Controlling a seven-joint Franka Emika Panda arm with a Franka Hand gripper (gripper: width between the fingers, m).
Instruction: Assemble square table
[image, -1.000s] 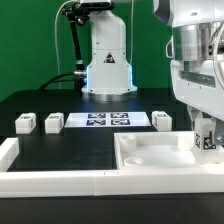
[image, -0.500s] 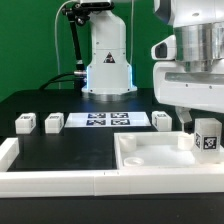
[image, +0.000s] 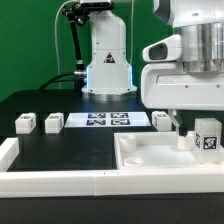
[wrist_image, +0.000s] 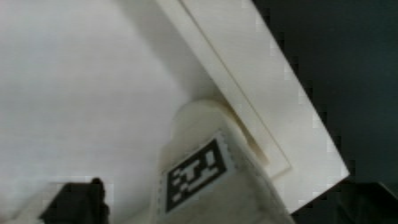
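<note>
The square tabletop (image: 150, 137) is lying at the front of the black matte worktop (image: 90, 150), toward the exterior view's right. It is made of smooth white plastic and is shaped like a shallow tray with a raised rim. One leg block (image: 207, 138) is standing upright inside it, at the near corner on the exterior view's right. This block is a small white piece with rounded edges, and it is showing a black-and-white tag on its front face. In the wrist view the same block is sitting just beside the rim, on the plain white floor of the tray.

Three more blocks are resting on the worktop behind the tray. The outer block (image: 25, 123) and the second block (image: 53, 123) are on the exterior view's left of the flat marker board (image: 105, 121). The third block (image: 162, 120) is just at its right end. A long white border rail (image: 60, 182) is running along the front and turning up at the left.

The arm is reaching in from the upper right, with its bulky white wrist pointing straight down over the standing block. The end effector (image: 203, 124) is hanging wide and is gripping nothing. Its one visible dark finger (image: 184, 122) is standing apart from the block, and the other finger is outside the picture.
</note>
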